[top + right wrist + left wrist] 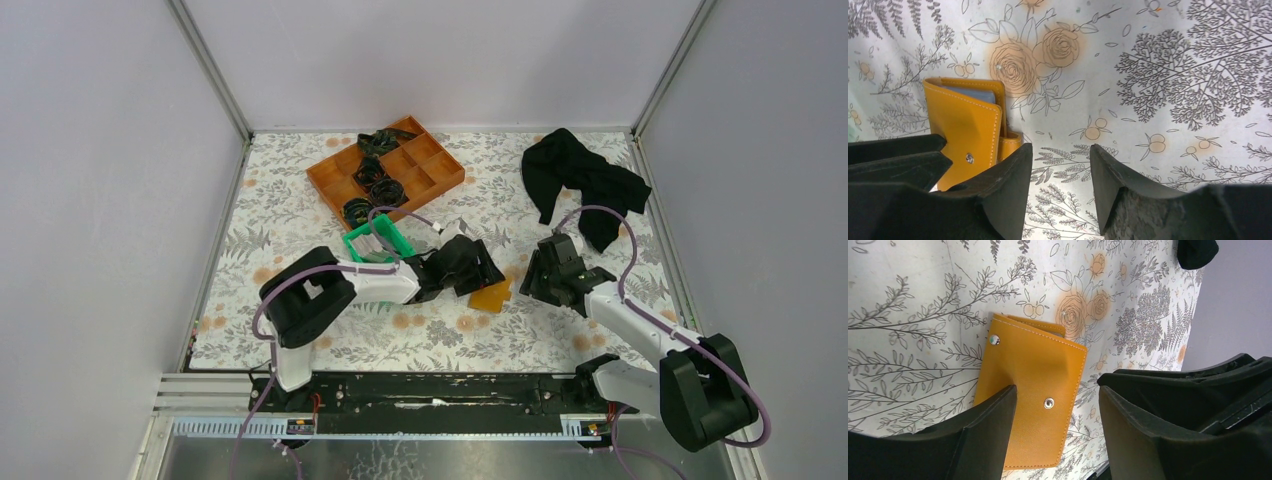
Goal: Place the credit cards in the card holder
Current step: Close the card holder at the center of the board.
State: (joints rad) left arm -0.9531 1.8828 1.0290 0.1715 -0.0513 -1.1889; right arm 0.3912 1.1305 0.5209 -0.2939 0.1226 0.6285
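We have the card holder (492,297) lying flat on the floral table cover (440,345) near mid-table. It is folded, orange side up, and partly under the left gripper (478,268) in the top view. Left wrist view: left gripper (1057,385) jaws spread wide, clamped on nothing. Of its fingers (983,435), one overlaps the holder's lower left part and the other sits off its right edge over bare cover. We cannot tell whether the first one actually touches the leather, though a crease runs from that fingertip. Two metal snaps (994,340) show on the holder, one at its upper left corner and one near the middle. Right gripper (556,278) sits just right of the holder, apart from it. Right wrist view: right gripper (1060,150) also released, only table cover in the gap. The holder lies left of it, with a pale blue-grey strip (972,95) showing at the top behind the front flap; lining or something tucked in, we cannot tell. The left gripper's black body covers the holder's lower left corner there. Further back: green bin (395,240) just behind the left arm (370,285), orange compartment tray (435,170) with black items (378,182) in several cells, black cloth (580,180) at far right.
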